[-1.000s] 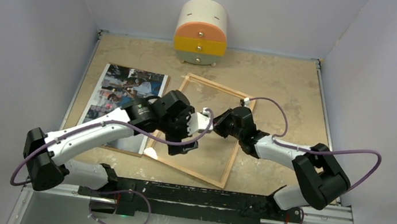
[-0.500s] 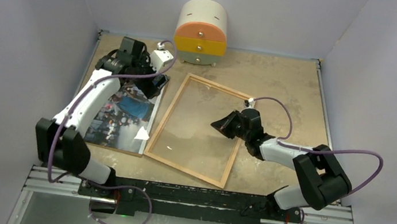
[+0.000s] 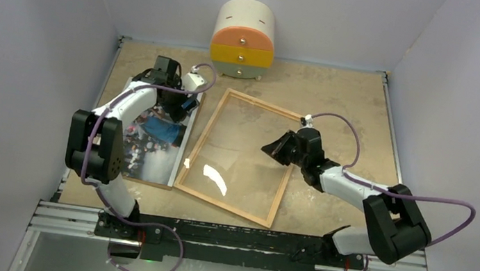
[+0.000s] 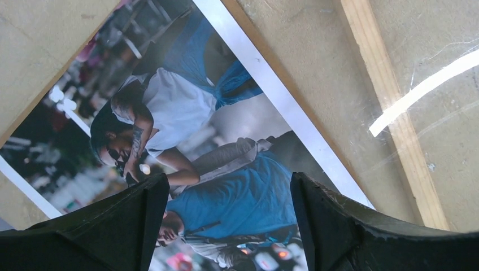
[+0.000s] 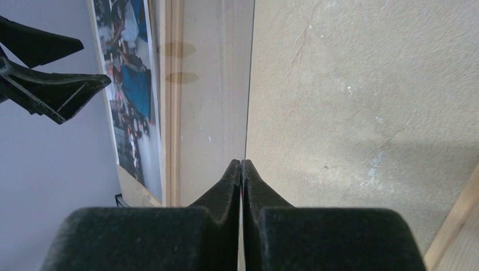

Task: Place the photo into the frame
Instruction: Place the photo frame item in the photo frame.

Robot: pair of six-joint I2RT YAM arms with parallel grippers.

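We are working on picking up the large glossy rectangular photo [image 3: 149,141] of people in blue, white and dark tones. It is lying flat on a plain brown backing board [image 3: 147,181] on the left side of the beige table [image 3: 341,93], just beside the large thin frame of light natural wood [image 3: 202,137] and not yet inside it. Our left gripper [image 4: 227,179] is hanging over the far end of the print with its 2 black fingers spread wide and nothing between them. Our right gripper [image 5: 242,166] is pinching the right-hand edge of the clear transparent pane [image 3: 242,150], its fingers pressed together on it. The pane seems to be tilting up from the frame on that side, though we cannot tell how far.

We are judging that a flat glossy sheet is giving the fingers little to bite on. So we are aiming for the print's edge or a corner, not its middle, and coming down gently so that 1 finger can slide under the paper alone and the board will stay behind. We are holding the pane steady meanwhile, so the opening is staying free. Since the print is nearly frame-sized, we are planning to square it to the wooden borders before lowering it
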